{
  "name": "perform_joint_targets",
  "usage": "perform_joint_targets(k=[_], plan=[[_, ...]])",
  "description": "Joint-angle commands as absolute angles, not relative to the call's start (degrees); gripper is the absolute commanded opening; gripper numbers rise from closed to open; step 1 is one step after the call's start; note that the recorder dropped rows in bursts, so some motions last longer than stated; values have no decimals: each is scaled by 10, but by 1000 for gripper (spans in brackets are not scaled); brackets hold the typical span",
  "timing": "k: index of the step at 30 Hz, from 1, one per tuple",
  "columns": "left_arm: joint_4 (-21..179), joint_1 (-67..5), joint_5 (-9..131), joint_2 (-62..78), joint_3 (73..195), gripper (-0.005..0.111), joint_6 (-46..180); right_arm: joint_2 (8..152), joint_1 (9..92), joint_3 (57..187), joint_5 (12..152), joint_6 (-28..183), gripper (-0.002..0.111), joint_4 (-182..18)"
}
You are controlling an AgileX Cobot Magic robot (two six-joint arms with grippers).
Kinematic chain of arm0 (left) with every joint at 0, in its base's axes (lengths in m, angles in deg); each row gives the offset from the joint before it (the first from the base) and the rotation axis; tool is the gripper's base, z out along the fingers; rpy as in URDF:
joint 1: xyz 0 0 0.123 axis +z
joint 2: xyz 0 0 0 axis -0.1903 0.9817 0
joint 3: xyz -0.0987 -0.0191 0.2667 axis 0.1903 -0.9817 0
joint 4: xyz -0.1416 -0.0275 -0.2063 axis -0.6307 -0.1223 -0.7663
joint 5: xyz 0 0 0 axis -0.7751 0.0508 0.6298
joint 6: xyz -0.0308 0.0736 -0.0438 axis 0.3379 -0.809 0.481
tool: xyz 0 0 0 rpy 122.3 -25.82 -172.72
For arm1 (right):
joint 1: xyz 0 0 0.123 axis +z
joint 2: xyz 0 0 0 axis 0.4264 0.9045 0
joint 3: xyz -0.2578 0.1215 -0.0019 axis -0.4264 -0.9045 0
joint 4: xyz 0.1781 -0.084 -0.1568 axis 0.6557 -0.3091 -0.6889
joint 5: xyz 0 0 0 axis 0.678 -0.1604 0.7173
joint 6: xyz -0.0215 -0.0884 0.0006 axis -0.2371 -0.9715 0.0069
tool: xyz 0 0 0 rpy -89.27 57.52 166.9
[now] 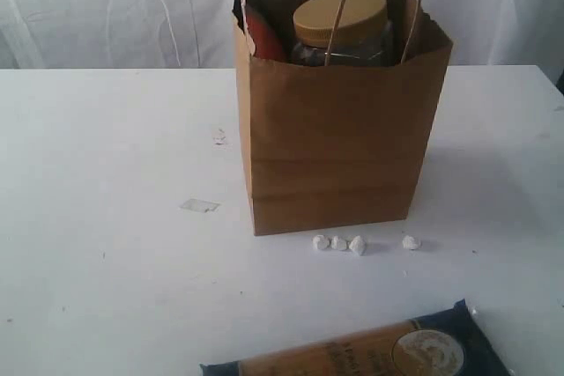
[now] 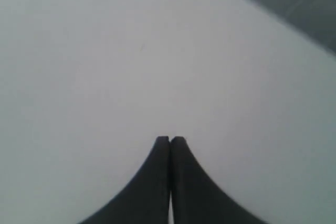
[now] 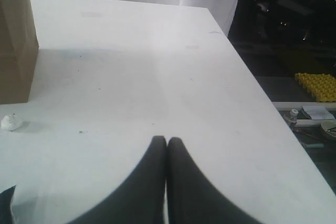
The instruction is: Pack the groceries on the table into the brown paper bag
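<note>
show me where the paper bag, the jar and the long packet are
paper bag [image 1: 335, 147], exterior view, on its plain front wall
jar [image 1: 340, 17], exterior view, on its tan lid
long packet [image 1: 352, 355], exterior view, on the tan band of its face

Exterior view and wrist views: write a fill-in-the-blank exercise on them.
The tan-lidded jar stands inside the brown paper ____.
The dark-blue-and-tan packet lies on the ____, outside the bag.
The left tool and right tool are both ____.
Missing: bag; table; shut.
</note>
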State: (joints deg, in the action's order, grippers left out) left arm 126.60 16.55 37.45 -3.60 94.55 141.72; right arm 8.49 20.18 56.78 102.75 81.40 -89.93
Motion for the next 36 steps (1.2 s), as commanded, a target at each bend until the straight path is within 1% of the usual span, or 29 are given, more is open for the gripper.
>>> perform_joint_targets(k=[1,4,6,9,11,13,16,18,21,25,26,28,29,31,34,35,36], plan=[[1235,166,416,-182,939,0,1381,82,201,567,1022,817,0,-903],[1240,123,503,-228,928,0,1393,82,201,567,1022,817,0,-903],[1237,101,501,-245,913,0,1369,82,201,567,1020,789,0,-919],[1225,91,499,-277,915,0,1370,82,201,567,1017,753,0,-936],[1223,88,500,-309,928,0,1371,82,201,567,1006,745,0,-942],[1223,71,505,-334,953,0,1386,82,201,567,965,746,0,-937],[1245,42,524,-403,1042,0,1349,82,201,567,787,815,0,-830],[1272,42,585,-429,1080,0,1320,82,201,567,706,858,0,-824],[1262,26,688,-432,1069,0,1320,82,201,567,625,939,0,-817],[1259,-12,685,-437,1012,0,1321,82,201,567,506,1229,0,-812],[1259,-20,675,-442,994,0,1321,82,201,571,466,1314,0,-827],[1258,-28,656,-455,964,0,1338,82,201,600,431,1373,0,-869],[1258,-28,650,-466,951,0,1347,82,201,635,426,1388,0,-905],[1258,-28,656,-492,936,0,1356,82,201,708,448,1386,0,-990],[1258,-28,659,-540,931,0,1356,111,201,836,517,1385,0,-1197],[1258,-28,654,-559,931,0,1356,138,201,880,542,1385,0,-1314],[1258,-28,649,-579,931,0,1354,160,201,904,560,1385,0,-1389]])
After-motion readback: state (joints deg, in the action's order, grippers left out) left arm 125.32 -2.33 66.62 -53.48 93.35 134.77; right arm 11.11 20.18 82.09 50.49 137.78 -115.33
